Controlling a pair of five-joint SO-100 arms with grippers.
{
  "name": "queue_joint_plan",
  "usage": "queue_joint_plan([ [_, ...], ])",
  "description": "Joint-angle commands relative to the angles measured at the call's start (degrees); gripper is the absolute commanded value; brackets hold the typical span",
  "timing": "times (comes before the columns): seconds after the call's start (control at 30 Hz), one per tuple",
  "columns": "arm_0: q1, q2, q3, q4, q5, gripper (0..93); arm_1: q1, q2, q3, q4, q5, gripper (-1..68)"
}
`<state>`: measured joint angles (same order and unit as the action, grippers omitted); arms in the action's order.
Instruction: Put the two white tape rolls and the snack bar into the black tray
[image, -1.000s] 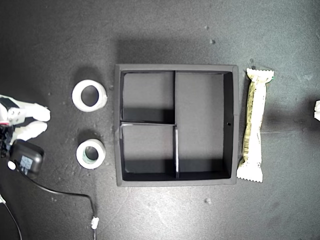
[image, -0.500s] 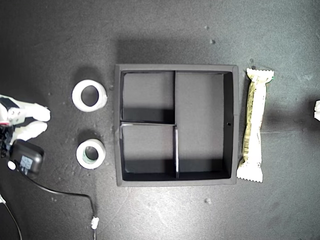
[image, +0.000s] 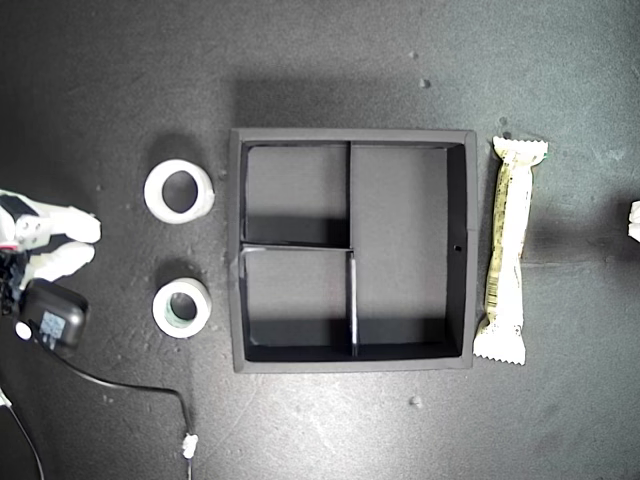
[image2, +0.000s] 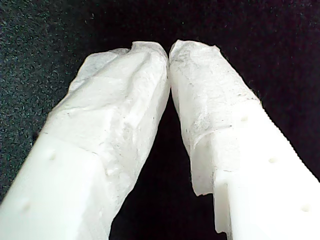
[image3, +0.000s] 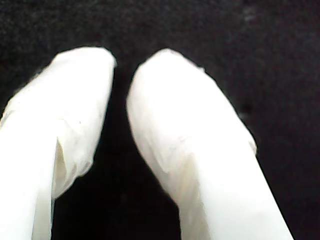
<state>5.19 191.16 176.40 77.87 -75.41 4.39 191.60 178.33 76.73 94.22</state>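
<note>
Nothing has moved since the earlier frames. From the exterior view's left: both tape rolls, larger (image: 179, 192) above smaller (image: 182, 308), then the black tray (image: 352, 359), then the snack bar (image: 509, 250) just beside it. My first gripper (image2: 168, 52) has its tips touching over bare mat; my second gripper (image3: 120, 65) stands barely apart, holding nothing.

Evenly lit and sharp from above, with soft shadows pooling inside the black tray (image: 458, 250) along its lower walls. Blown-out white and blurred close up on fingers (image3: 195, 150) in the second wrist view; crisper in the first.
</note>
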Motion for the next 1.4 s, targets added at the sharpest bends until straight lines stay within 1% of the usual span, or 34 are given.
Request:
queue_joint_plan([
  [0.0,-1.8,2.8,3.4,2.0,-4.9,2.8,2.7,0.4,0.7,-0.8,-6.2,4.4],
  [0.03,-4.1,2.9,3.4,2.0,-4.5,2.9,5.4,0.4,0.7,-1.5,-7.0,3.7],
  [0.07,-7.3,3.0,3.4,2.0,-6.2,3.0,7.5,0.4,0.7,-1.8,-6.9,1.1],
  [0.1,-9.2,3.0,3.4,2.0,-7.9,2.8,8.9,0.4,0.7,-2.2,-5.5,0.0],
  [0.13,-9.5,2.9,3.4,2.0,-8.5,2.4,9.7,0.4,0.7,-2.7,-3.8,0.0],
  [0.17,-9.2,2.9,3.4,1.4,-8.6,2.2,10.4,0.4,0.7,-3.6,-2.4,0.8],
  [0.2,-8.3,2.9,3.4,-1.3,-6.9,2.5,11.3,0.4,0.7,-4.6,-0.7,-0.2],
  [0.23,-6.9,2.9,3.4,-4.4,-5.6,0.0,12.7,0.3,0.7,-6.3,-0.6,-0.2],
  [0.3,-5.6,2.9,3.4,-9.7,-3.1,0.0,15.0,0.3,0.7,-11.7,-0.2,-0.2],
  [0.33,-4.5,2.9,3.4,-12.2,-4.1,0.0,16.0,0.3,0.7,-15.5,-0.2,-0.3],
  [0.37,-2.6,2.9,3.4,-14.1,-8.3,0.0,16.9,0.3,0.7,-18.8,0.5,-0.3],
  [0.4,-0.6,2.9,3.4,-16.6,-10.5,0.0,17.8,0.3,0.7,-22.0,1.6,-0.3],
  [0.43,0.4,2.8,3.4,-21.4,-5.5,0.0,18.7,0.3,0.7,-24.9,2.7,-0.4],
  [0.47,2.5,2.8,3.4,-27.0,-2.5,0.0,19.4,0.3,0.7,-27.1,6.0,-0.4],
  [0.53,4.6,2.7,3.4,-37.1,4.0,0.0,20.3,0.3,0.7,-30.6,12.8,-0.5],
  [0.57,4.8,2.7,3.2,-41.6,6.9,0.0,20.7,0.3,0.7,-32.9,14.5,-0.5],
  [0.63,4.2,2.7,2.3,-46.8,11.0,1.3,20.5,0.3,0.7,-36.9,17.4,-0.5],
  [0.67,3.2,2.7,1.9,-47.6,11.2,7.2,20.2,0.3,0.7,-39.3,17.5,-0.5],
  [0.77,-0.5,2.9,2.7,-46.1,9.8,11.8,19.1,0.3,0.7,-46.9,14.0,-0.5],
  [0.83,-1.5,2.8,3.4,-43.1,8.1,14.8,18.1,0.3,0.7,-50.6,9.0,-0.5],
  [0.97,-1.1,2.7,3.3,-37.6,5.9,17.3,14.9,0.3,-0.1,-51.1,1.8,-0.5],
  [1.13,-1.8,-1.6,1.1,-37.1,5.5,17.4,11.7,0.3,-3.2,-48.3,-2.7,-0.5],
  [1.2,-1.8,-9.9,-5.0,-36.9,5.7,15.8,10.5,-0.1,-5.4,-45.9,-3.9,-0.5],
  [1.27,-2.0,-26.9,-16.3,-36.7,7.3,15.5,9.8,-0.4,-7.4,-43.3,-5.2,-0.5],
  [1.37,-3.4,-53.9,-33.3,-33.7,10.2,17.6,9.0,-0.4,-8.9,-40.1,-5.9,-0.4],
])
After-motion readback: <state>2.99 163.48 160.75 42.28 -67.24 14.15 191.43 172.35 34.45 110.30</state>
